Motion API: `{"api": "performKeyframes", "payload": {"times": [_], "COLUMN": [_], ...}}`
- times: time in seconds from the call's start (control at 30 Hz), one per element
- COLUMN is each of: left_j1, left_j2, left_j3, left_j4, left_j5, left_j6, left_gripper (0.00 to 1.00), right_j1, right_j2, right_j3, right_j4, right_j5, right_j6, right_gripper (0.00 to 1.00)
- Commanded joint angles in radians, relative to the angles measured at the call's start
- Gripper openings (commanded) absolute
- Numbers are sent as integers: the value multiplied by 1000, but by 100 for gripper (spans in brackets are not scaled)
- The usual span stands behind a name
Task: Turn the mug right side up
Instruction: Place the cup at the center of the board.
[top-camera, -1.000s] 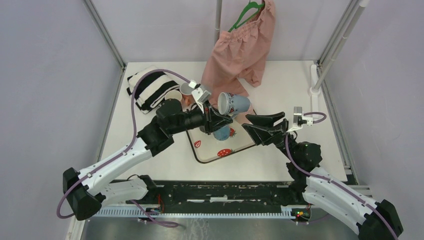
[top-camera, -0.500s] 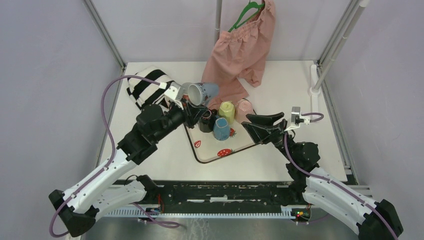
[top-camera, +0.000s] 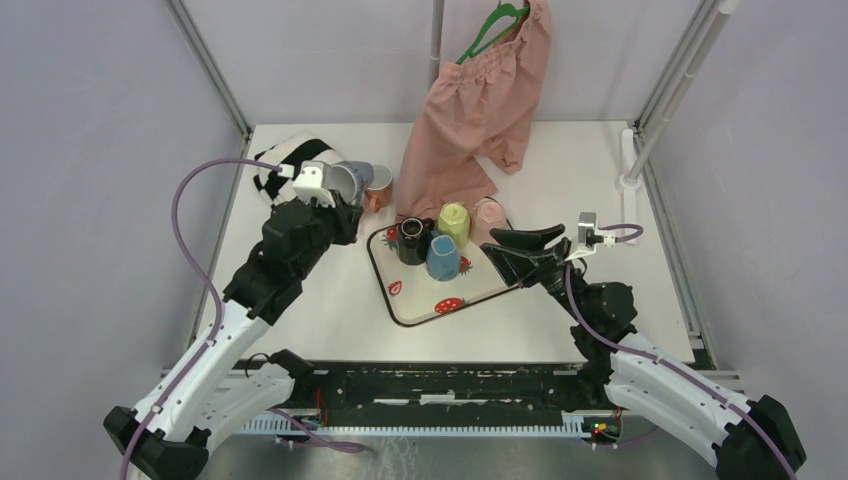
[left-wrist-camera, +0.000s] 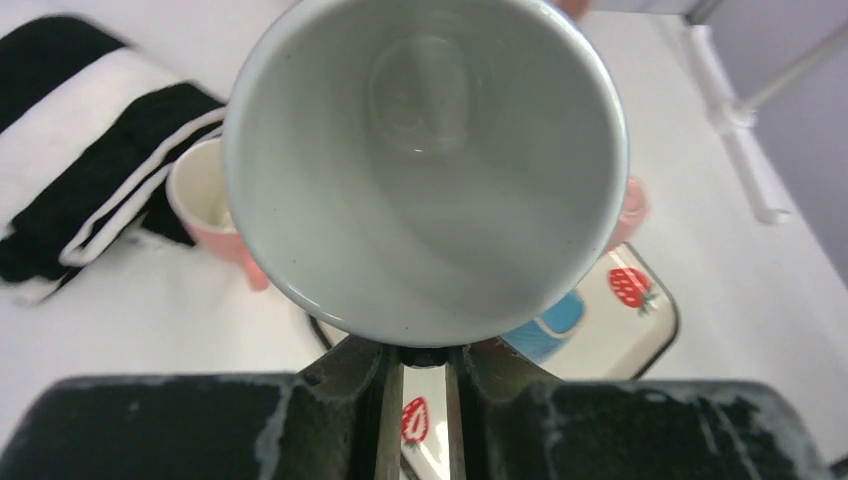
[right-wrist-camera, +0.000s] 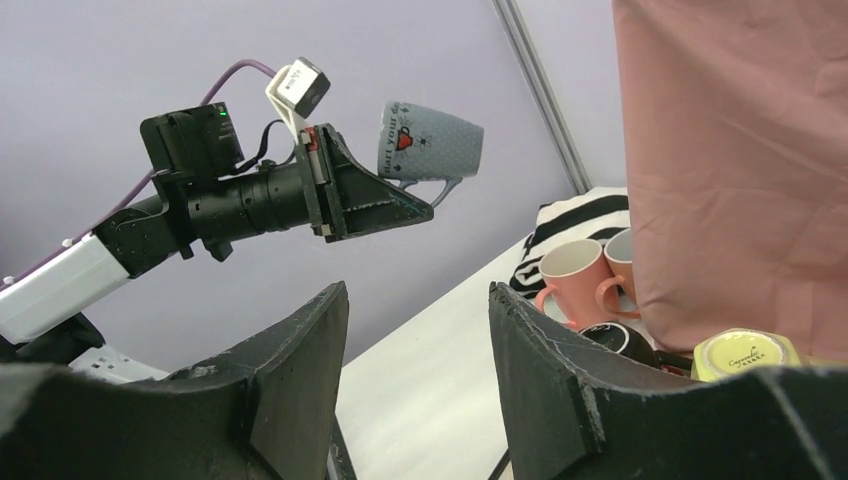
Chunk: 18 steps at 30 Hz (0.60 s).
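**Item: grey mug** (right-wrist-camera: 430, 140), printed with a small red heart. It is held in the air, lying on its side, with its mouth turned back toward the wrist and its handle underneath. In the overhead view it sits upper left of centre, above the near edge of the striped cloth (top-camera: 285, 165) and just beside a salmon mug (top-camera: 378, 187). It is not yet upright.

**Left arm** (top-camera: 250, 300): rises on a diagonal from the lower-left corner toward the upper middle, elbow bent, wrist raised well off the surface (top-camera: 600, 200). The left claw (left-wrist-camera: 425, 355) is clamped on the grey mug's lower side by the handle, its fingers nearly together.

**Right arm** (top-camera: 640, 360): reaches from the lower-right corner toward centre and is held well off the surface. The right claw (top-camera: 510, 250) has its fingers spread apart and holds nothing. It hovers at the right edge of the tray (top-camera: 400, 305).

**Tray contents**: black mug (top-camera: 412, 240), blue mug (top-camera: 442, 258), yellow mug (top-camera: 453, 222) and pink mug (top-camera: 488, 213), clustered at the tray's far end. The yellow mug stands mouth down.

**Background**: pink shorts (top-camera: 475, 100) hang from a green hanger at top centre.
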Motion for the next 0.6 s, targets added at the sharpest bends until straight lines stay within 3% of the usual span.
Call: {"api": "performKeyframes", "payload": {"times": [0.0, 0.2, 0.57], "left_j1": [9, 27, 196], "left_j2": [-1, 27, 190], "left_j3": [26, 12, 9], "left_j4": [-86, -138, -200], "left_j5": [-250, -336, -294], "left_j6": [-69, -90, -91], "left_gripper": [2, 2, 2], "right_j1": [4, 5, 4], "right_j2": [-5, -10, -52], "right_j3": [3, 11, 15], "right_j4": [14, -9, -83], "right_j5": [6, 3, 20], "right_j6": [2, -12, -46], "right_gripper": [60, 60, 60]}}
